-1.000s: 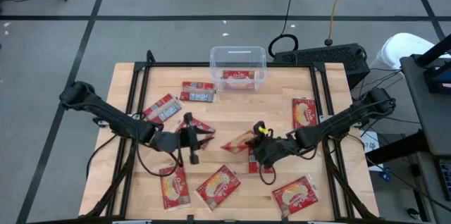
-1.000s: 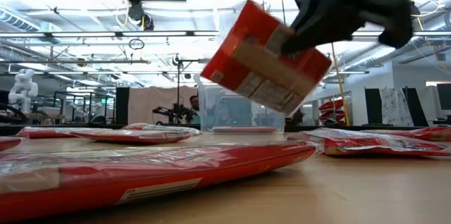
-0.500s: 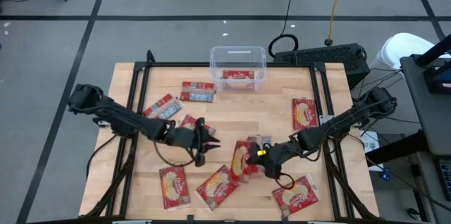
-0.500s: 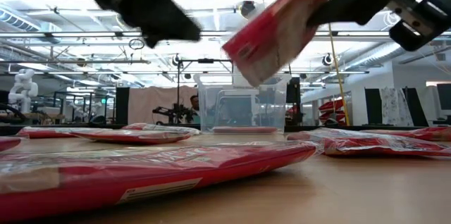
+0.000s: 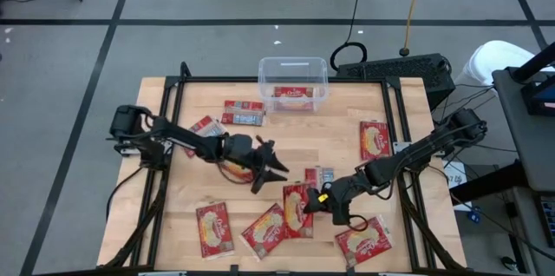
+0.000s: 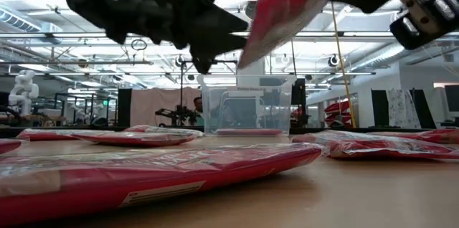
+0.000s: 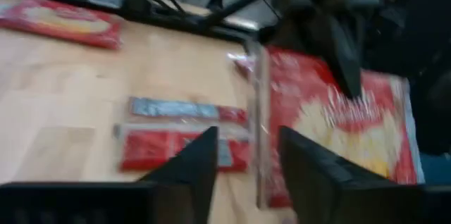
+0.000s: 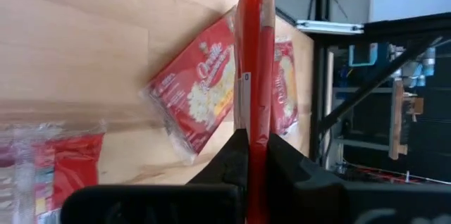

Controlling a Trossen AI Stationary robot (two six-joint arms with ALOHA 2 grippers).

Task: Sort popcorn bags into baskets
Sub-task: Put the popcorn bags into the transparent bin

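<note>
Surface still carries most of the popcorn bags: two at far left, one at far right, three or four along the near edge, one flat at centre. The clear basket at the far edge holds a single bag, so the sort is judged barely begun. Right hand, near centre, is clamped narrow on the edge of one bag, held tilted above the surface and well apart from the basket. Left hand, centre-left, has its fingers parted and holds nothing; the lifted bag sits just beside it, on its near right.
</note>
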